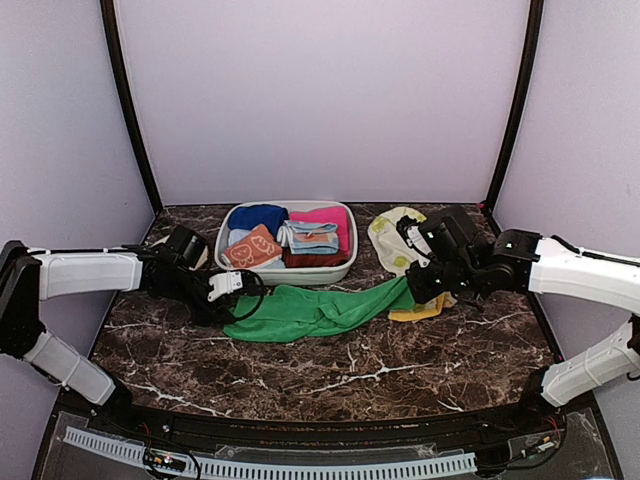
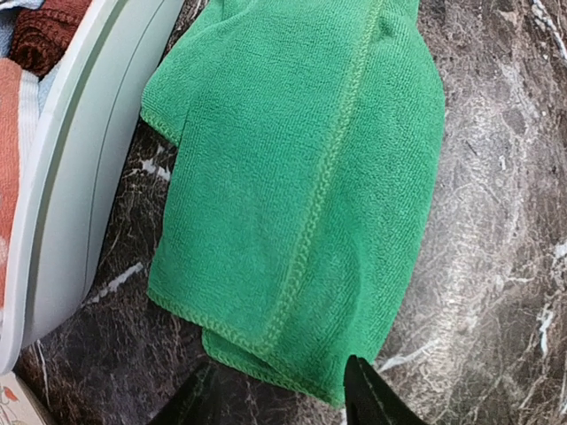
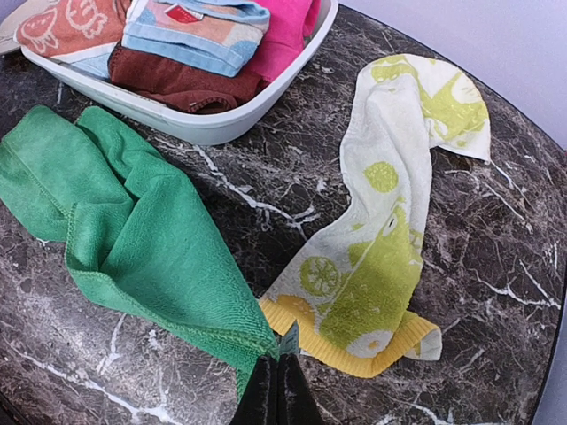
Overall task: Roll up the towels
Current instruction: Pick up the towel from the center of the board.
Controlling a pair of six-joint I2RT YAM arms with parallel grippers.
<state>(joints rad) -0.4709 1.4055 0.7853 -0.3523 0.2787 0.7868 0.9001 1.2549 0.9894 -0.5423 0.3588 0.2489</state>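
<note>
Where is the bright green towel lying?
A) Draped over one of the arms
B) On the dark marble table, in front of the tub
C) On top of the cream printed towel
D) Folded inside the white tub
B: the green towel lies crumpled on the marble table, just in front of the white tub, not inside it.

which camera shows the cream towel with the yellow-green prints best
Right wrist: the cream-white cloth towel with yellow-green prints lies stretched out, nearly whole. Top external shows it partly behind the right arm. Left wrist misses it.
</note>
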